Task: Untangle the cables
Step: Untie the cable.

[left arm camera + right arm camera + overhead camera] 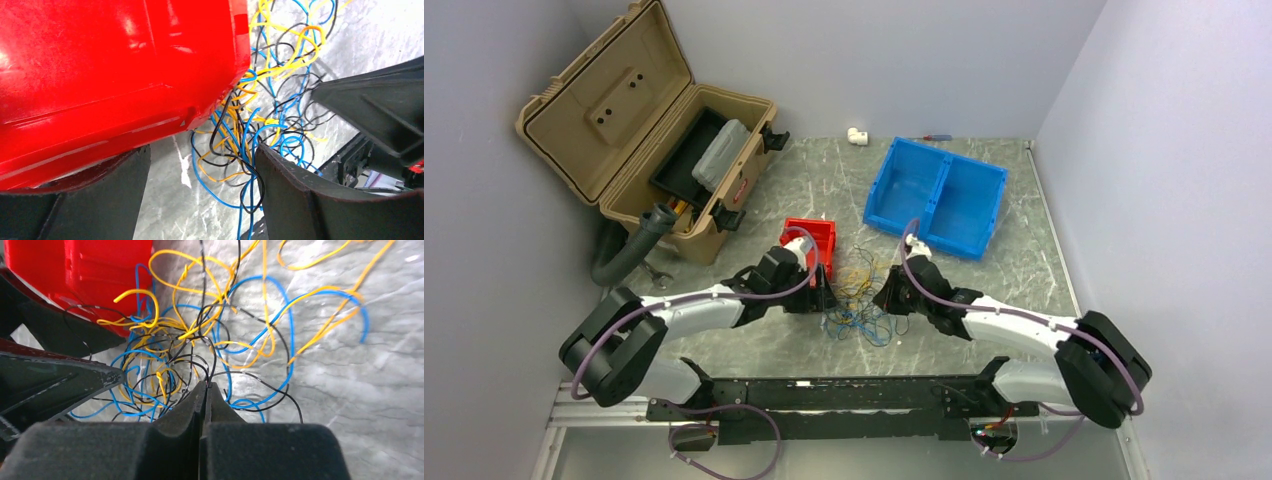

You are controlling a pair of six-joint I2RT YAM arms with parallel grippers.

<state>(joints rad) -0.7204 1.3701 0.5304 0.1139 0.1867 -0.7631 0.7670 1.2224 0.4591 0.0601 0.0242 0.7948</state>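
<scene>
**Desk:** Where are the cables [856,295]?
**Operator:** Toward the table's [1024,250] near edge, beside the red bin [817,240]. They look limp and light (snag-prone). My right gripper [206,390] is pressed together, perhaps on a black strand, and my left gripper [200,150] is spread. I'd take a loose outer loop.

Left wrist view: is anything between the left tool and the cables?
Nothing visible does. The cables reach into the open left tool's gap, beside one finger. The red bin crowds the other side but does not block them.
</scene>
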